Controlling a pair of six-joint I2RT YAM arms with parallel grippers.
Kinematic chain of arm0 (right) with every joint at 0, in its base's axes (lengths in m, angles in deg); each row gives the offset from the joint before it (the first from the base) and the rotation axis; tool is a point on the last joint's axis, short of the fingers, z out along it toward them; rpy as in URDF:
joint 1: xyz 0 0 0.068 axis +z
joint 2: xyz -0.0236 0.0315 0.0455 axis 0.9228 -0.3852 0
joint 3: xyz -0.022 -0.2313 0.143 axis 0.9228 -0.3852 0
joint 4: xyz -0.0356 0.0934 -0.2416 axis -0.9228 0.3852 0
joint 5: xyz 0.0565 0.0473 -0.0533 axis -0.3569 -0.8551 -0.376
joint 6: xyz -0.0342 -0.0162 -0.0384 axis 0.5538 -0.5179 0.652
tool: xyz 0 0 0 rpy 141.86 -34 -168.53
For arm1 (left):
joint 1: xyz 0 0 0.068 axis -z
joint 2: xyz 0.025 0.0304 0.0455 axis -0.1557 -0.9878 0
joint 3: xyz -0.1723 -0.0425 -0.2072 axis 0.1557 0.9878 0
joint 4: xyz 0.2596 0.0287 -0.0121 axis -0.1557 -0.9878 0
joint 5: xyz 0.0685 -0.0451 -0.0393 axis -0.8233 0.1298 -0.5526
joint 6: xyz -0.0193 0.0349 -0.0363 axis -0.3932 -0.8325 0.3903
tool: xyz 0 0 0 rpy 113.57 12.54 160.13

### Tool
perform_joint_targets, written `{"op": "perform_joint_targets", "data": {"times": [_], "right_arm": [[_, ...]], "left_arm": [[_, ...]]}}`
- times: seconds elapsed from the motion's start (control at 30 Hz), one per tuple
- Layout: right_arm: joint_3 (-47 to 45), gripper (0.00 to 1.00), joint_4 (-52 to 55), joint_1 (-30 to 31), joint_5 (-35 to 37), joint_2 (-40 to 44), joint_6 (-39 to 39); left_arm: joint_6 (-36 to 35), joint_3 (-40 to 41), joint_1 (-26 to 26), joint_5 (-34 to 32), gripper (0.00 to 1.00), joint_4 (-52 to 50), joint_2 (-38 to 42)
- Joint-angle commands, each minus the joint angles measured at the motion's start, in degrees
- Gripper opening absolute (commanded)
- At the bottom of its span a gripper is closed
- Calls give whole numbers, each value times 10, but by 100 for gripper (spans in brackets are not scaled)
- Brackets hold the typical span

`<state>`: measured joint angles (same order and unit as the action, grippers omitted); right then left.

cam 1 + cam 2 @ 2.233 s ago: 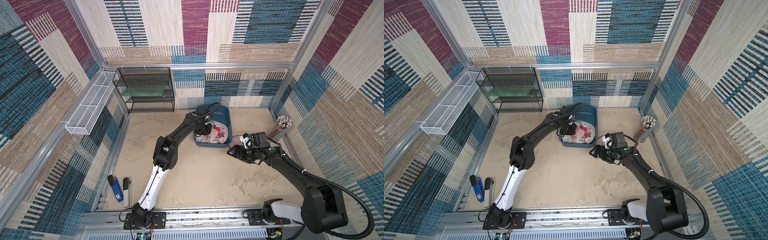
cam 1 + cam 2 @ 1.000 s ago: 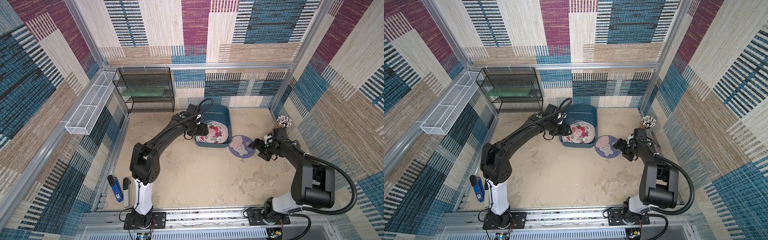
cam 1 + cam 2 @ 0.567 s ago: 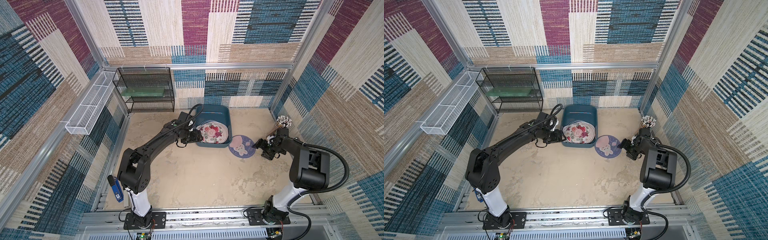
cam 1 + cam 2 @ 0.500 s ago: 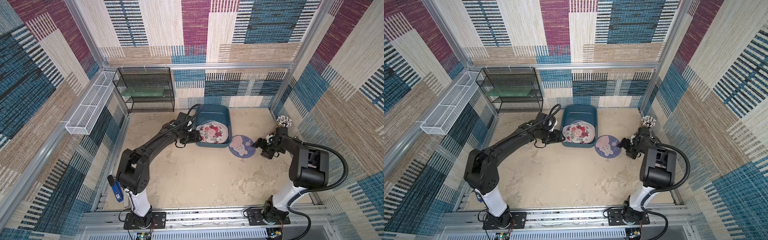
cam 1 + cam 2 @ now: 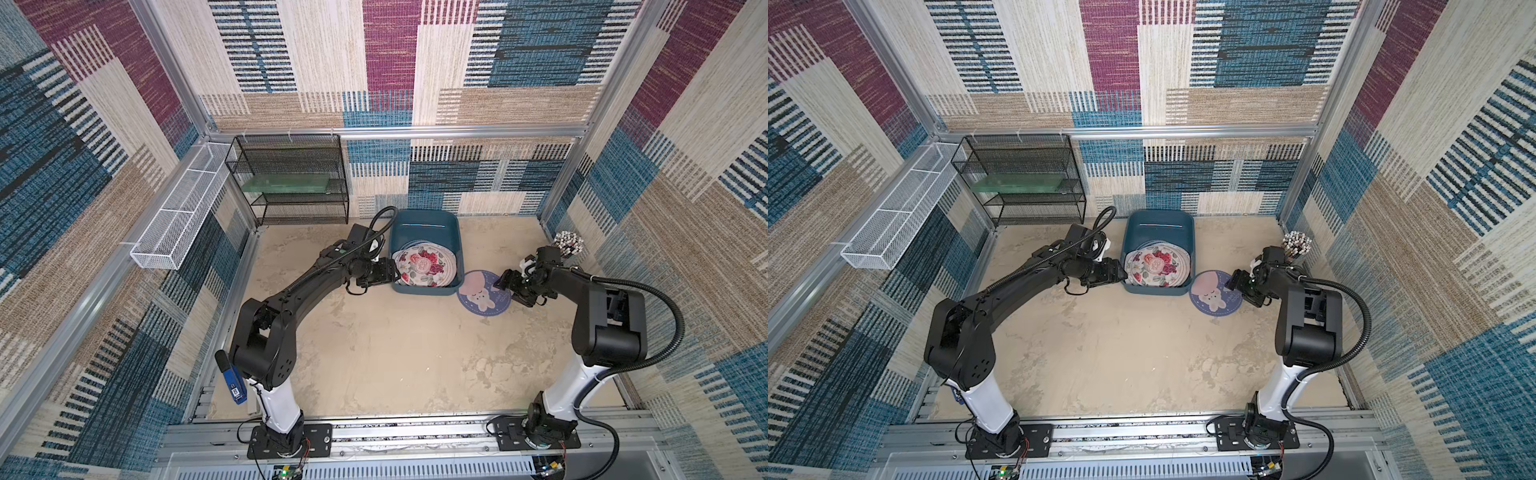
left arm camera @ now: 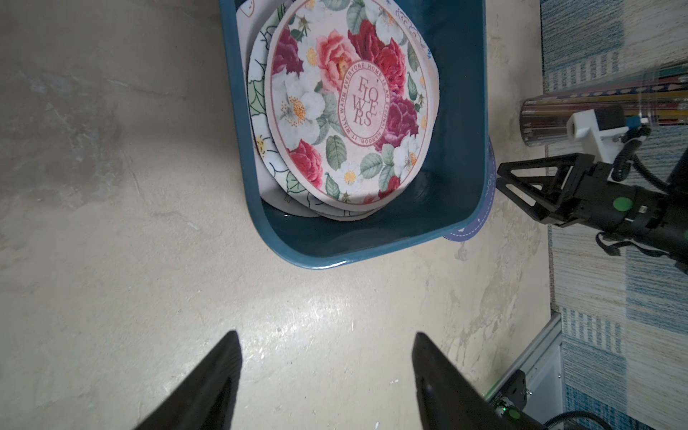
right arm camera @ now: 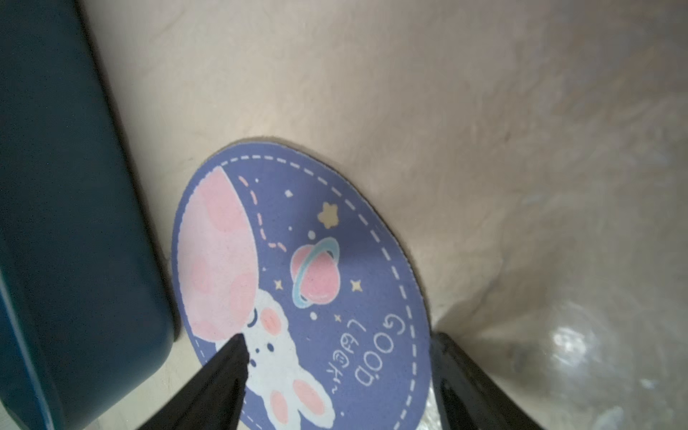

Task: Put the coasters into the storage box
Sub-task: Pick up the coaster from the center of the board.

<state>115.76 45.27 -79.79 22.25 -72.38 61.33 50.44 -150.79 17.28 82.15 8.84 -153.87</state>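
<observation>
The teal storage box (image 5: 424,220) stands at the back middle of the floor and holds a stack of coasters, with a floral one (image 5: 422,266) on top, seen in both top views. A purple bunny coaster (image 5: 484,293) lies flat on the floor just right of the box. My right gripper (image 7: 338,337) is open, low over that coaster (image 7: 316,279), one finger above the print and the other at its rim. My left gripper (image 6: 325,334) is open and empty over bare floor, just outside the box's left wall (image 6: 238,149).
A black wire rack (image 5: 291,183) stands at the back left and a white mesh tray (image 5: 178,212) hangs on the left wall. A cup of pencils (image 5: 567,243) stands close behind my right gripper. A blue tool (image 5: 232,380) lies beside the left arm's base.
My left gripper has drawn back out of the box to its left side. My right gripper moved right and came down to the right edge of the purple coaster beside the box, and its jaws narrowed a little.
</observation>
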Motion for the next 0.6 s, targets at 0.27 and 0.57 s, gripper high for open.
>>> {"op": "perform_joint_targets", "data": {"times": [0.27,0.57], "right_arm": [[-32,57,90,12,49,-81,20],[-10,42,106,29,55,-71,20]], "left_arm": [[8,19,-7,10,72,12,16],[7,23,-4,17,72,7,23]]}}
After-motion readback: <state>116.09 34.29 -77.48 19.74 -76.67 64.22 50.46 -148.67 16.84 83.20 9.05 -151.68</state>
